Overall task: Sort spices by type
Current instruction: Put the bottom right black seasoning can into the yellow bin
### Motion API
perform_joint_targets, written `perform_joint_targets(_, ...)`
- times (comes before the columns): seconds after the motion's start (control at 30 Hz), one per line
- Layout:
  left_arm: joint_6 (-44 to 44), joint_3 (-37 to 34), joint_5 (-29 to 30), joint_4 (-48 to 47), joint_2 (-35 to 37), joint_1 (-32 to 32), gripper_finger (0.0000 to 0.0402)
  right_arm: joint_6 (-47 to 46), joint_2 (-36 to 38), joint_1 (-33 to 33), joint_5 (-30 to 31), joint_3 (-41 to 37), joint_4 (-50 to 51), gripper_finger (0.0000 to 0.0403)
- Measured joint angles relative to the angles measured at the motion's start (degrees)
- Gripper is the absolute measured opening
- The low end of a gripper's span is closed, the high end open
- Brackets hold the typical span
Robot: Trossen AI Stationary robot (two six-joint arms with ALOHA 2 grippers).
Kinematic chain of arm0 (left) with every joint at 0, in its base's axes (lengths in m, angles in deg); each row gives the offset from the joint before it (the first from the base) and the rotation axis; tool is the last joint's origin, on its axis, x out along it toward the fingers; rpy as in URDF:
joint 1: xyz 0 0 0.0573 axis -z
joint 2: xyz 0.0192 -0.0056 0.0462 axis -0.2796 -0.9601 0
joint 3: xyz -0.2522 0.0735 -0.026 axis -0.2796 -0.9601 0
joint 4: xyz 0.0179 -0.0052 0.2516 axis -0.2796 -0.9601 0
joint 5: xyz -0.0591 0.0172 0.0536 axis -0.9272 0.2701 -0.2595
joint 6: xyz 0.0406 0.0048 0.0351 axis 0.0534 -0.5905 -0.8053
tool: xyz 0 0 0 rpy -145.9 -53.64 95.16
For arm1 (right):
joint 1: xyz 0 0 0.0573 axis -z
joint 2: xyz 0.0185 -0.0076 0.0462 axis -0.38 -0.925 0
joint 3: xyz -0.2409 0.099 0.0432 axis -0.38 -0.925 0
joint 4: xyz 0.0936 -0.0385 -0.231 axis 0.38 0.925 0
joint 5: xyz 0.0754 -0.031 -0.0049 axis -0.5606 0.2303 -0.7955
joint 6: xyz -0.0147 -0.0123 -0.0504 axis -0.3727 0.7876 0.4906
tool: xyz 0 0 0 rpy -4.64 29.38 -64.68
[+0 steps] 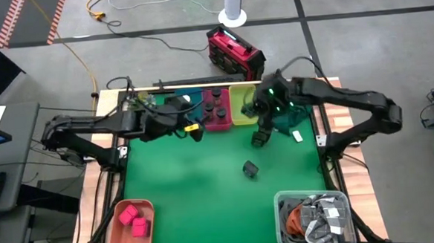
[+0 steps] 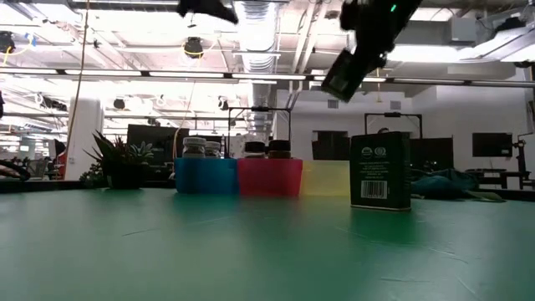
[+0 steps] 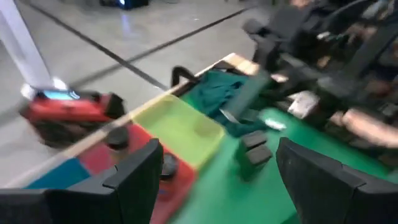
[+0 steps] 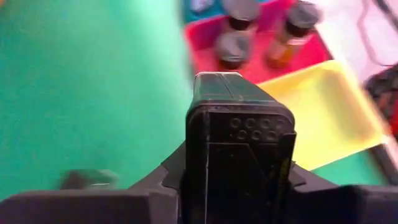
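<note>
My right gripper (image 1: pixel 262 132) hangs over the green mat in front of the yellow bin (image 1: pixel 241 105), shut on a black box (image 4: pixel 239 124). The same box shows high up in the low view (image 2: pixel 347 71). A second black box (image 1: pixel 250 169) stands on its base on the mat (image 2: pixel 380 171). Dark-capped jars sit in the magenta bin (image 1: pixel 216 112), and white-capped jars (image 2: pixel 194 147) in the blue bin (image 2: pixel 206 176). Two pink blocks (image 1: pixel 134 219) lie in the salmon tray. My left gripper (image 1: pixel 195 130) is open in front of the blue and magenta bins, holding nothing. My right gripper pinches the black box between its two fingers (image 4: pixel 168 177), one on each of two opposite side faces (image 4: pixel 199 162). The fingers come from above, slanting toward the table's far-left. The box is lifted clear of the mat and tilted (image 2: pixel 347 71).
A grey bin (image 1: pixel 315 219) of flat packets with orange cord sits at the near right corner. The salmon tray (image 1: pixel 119 242) is at the near left. Dark green cloth (image 1: pixel 291 119) lies right of the yellow bin. The middle of the mat (image 1: pixel 190 182) is bare but for the second black box.
</note>
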State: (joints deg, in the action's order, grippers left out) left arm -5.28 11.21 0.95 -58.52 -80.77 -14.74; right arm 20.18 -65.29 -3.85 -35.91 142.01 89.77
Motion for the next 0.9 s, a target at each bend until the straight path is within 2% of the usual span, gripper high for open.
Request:
perform_joint_targets(0.13, 12.17, -5.09, -0.14, 1.61, 0.03, -1.14, 0.0300, 8.67, -5.80, 6.67, 0.02, 2.02, -0.17, 0.0168)
perform_joint_targets(0.27, 17.02, -5.58, -0.34, -1.80, 0.24, -2.04, 0.0300, 13.83, -13.34, 11.54, -1.36, 5.15, -0.27, 0.0169)
perform_joint_targets(0.6, 11.79, -5.56, -2.66, -11.71, 5.32, -8.44, 0.0300, 18.93, -33.68, 13.15, -0.19, 19.47, 8.58, 0.0163)
perform_joint_targets(0.77, 6.46, -5.56, -2.69, -13.85, 9.33, -11.76, 0.0300, 18.38, -40.12, 14.15, 0.07, 27.36, 12.39, 0.0165)
perform_joint_targets(0.9, 4.28, -5.56, -2.66, -15.88, 11.70, -12.76, 0.0300, 14.42, -43.04, 14.73, 0.15, 31.15, 15.31, 0.0167)
